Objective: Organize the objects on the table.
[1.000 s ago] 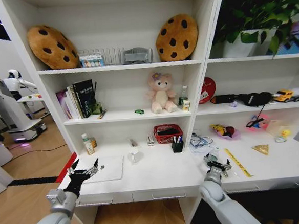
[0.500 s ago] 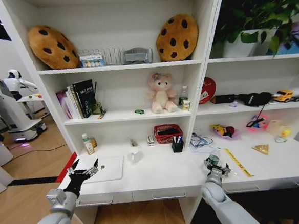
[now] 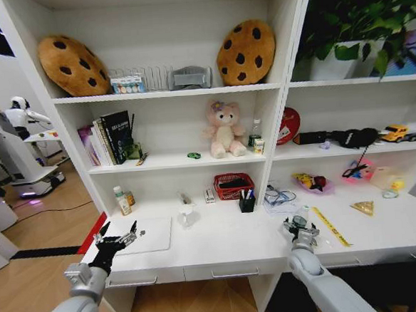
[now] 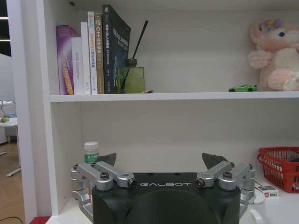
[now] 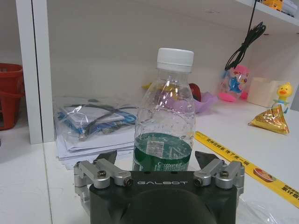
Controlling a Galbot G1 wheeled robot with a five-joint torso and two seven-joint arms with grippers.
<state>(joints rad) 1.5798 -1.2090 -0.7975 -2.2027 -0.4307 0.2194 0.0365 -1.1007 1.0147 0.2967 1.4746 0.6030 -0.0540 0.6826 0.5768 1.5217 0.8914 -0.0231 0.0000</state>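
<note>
Clear bottle with white cap and green label, upright on the table, near the front edge on the right side, just ahead of the right gripper. Fingers of that gripper spread apart, flanking the bottle's base without visible contact. Step in hand, as judged: approach to grasp, not yet closed. Next move, as judged: short advance so the body sits squarely between the fingers, then closure low on the label; thin plastic likely to flex and a tall, mostly empty bottle likely to tip under an off-centre push. Yellow ruler flat beside the bottle; stack of bagged papers behind it. Left gripper parked, fingers apart, over the laptop at the table's left. Containers: red basket with dark contents too small to identify; black pen cup holding pens; pink dish holding a dark red item, unclear.
</note>
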